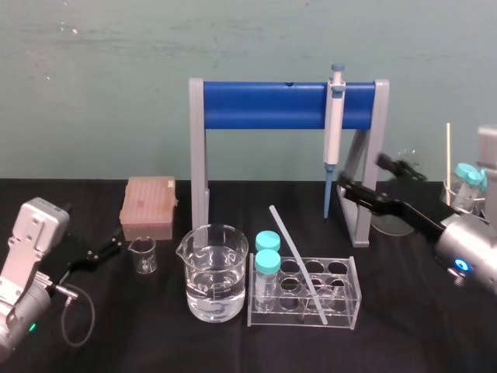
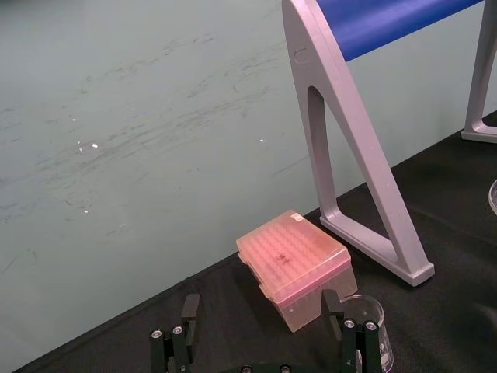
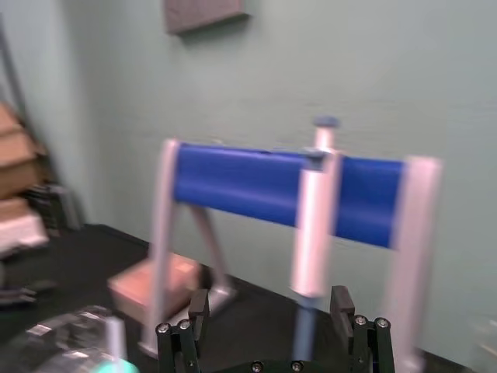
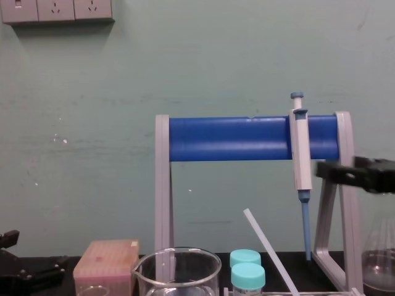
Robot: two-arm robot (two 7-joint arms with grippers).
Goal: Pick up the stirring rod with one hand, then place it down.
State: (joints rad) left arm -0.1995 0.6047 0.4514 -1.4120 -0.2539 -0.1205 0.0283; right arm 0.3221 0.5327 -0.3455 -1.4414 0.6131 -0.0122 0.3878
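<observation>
Translucent white and pencil-thin, the stirring rod (image 1: pixel 297 263) leans in the clear acrylic rack (image 1: pixel 345 309) at lower centre of the head view. Its top tilts toward the upper left, and it sits well apart from the black right gripper (image 1: pixel 359 171), down and to that gripper's left. That gripper hovers at middle right near the grey leg of the blue-barred stand (image 1: pixel 264 105), its blocky fingers (image 3: pixel 339 305) spread wide around nothing. At lower left the left gripper (image 1: pixel 105 250) is likewise spread and empty, near a small glass beaker (image 1: pixel 143 255) and a ribbed pink box (image 1: pixel 149 203).
</observation>
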